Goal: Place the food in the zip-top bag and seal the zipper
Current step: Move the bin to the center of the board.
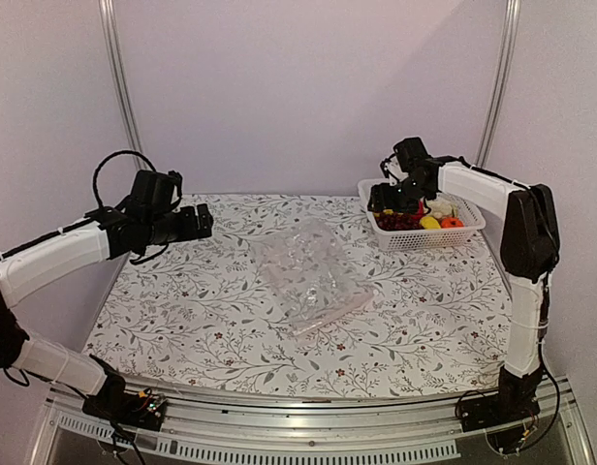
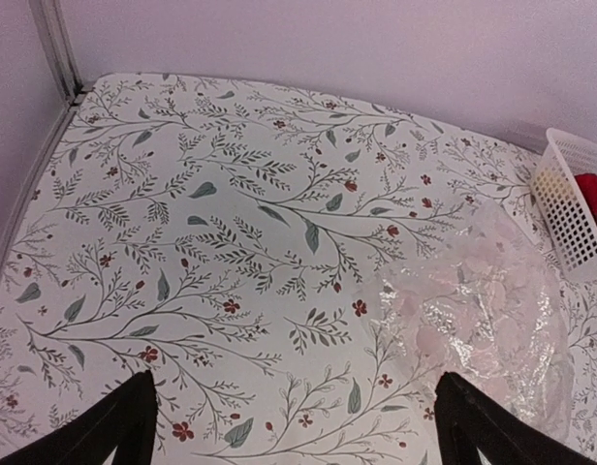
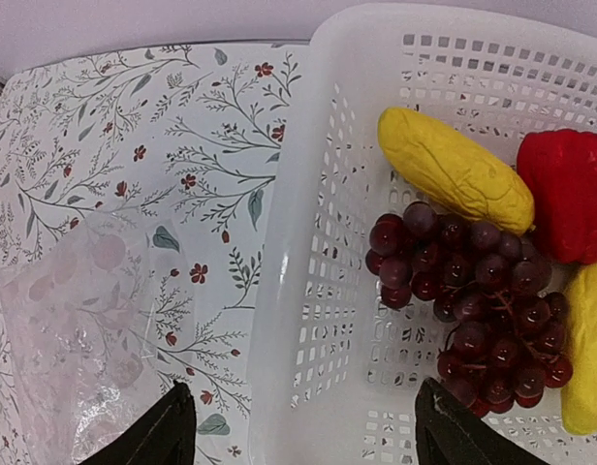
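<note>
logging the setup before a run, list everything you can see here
bag: one, clear, lying mid-table
basket: one, white, far right of the table
grapes: one bunch, dark purple, in the basket
yellow pieces: two, yellow, in the basket beside the grapes
pepper: one, red, in the basket
orange fruit: one, orange, in the basket
table: one, white floral top, under everything
left gripper: one, black, open, above the table left of the bag
right gripper: one, black, open, over the basket's edge

1 high view faces the floral-print table (image 1: 182,310) from behind; 2 close wrist views look down, sharing the white perforated plastic basket (image 3: 298,291) (image 2: 568,218).
</note>
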Available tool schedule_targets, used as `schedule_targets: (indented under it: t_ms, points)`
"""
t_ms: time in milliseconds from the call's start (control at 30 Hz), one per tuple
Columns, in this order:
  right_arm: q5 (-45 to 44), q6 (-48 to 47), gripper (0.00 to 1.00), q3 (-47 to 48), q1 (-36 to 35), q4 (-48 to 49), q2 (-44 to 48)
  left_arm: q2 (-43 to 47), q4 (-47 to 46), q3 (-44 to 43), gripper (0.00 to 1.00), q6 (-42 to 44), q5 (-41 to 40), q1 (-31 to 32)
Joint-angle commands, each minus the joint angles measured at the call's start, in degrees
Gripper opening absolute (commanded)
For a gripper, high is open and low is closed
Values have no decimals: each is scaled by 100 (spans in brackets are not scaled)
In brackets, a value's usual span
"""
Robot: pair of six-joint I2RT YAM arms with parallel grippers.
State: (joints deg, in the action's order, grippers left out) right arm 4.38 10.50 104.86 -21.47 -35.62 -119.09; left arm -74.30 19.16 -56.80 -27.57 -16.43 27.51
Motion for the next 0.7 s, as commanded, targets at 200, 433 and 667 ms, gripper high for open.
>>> schedule_targets:
  t_ms: [200, 433, 667]
  points:
    - [414, -83, 68, 1199, -85, -393, -1329, -207, 39, 226, 98, -917, 700, -535]
    - [778, -225, 41, 864, -339, -647, -1182, -501, -178, -306, 68, -90, 2000, -516]
    - [473, -303, 29, -858, -938, -922, 45, -819, -752, -691, 65, -238, 2592, -506]
